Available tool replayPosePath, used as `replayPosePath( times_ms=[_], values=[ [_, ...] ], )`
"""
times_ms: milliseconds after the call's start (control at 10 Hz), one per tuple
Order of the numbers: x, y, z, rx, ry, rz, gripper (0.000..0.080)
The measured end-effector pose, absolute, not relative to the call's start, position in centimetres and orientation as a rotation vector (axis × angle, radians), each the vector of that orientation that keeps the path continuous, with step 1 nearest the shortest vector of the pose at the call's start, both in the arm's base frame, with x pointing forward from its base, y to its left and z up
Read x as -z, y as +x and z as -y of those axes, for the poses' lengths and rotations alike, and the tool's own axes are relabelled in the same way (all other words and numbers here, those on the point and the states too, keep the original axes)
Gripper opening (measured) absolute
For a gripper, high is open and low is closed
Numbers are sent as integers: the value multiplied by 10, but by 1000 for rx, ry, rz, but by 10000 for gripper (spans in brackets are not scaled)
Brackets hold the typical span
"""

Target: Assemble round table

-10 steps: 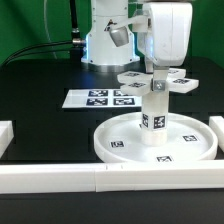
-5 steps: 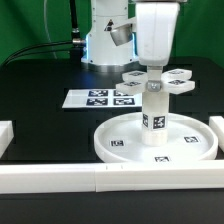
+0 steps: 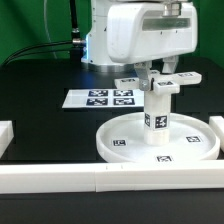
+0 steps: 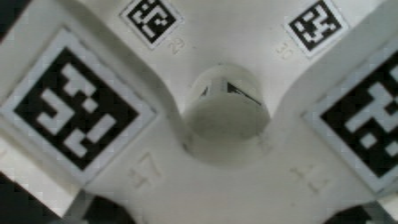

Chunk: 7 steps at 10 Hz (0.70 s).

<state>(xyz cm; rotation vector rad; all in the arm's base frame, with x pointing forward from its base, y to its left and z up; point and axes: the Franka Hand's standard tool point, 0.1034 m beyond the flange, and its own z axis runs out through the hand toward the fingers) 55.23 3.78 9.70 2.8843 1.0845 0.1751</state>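
Note:
The large round rimmed disc (image 3: pixel 118 148) lies flat on the black table at the front right. The short thick cylinder leg (image 3: pixel 156 117) stands upright on the disc's middle, a tag on its side. The cross-shaped foot piece (image 3: pixel 160 85) sits level on top of the leg. My gripper (image 3: pixel 160 72) comes straight down from above and is shut on the foot piece. In the wrist view the foot piece (image 4: pixel 222 110) fills the picture, with tagged arms around its round hub. My fingertips show there at the bottom corners.
The marker board (image 3: pixel 100 98) lies behind the disc on the exterior view's left. White border rails run along the front (image 3: pixel 100 181), the left (image 3: pixel 5 135) and the right (image 3: pixel 217 126). The robot base (image 3: pixel 100 45) stands at the back.
My wrist has turned about its vertical axis over the leg, and the foot piece has turned with it. The disc and leg stay where they were.

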Motion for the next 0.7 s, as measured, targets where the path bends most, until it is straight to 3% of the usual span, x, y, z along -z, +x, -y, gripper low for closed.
replayPosePath(
  times_ms=[700],
  values=[
    [-97,551,-37,-178,3115,-382,452]
  ],
)
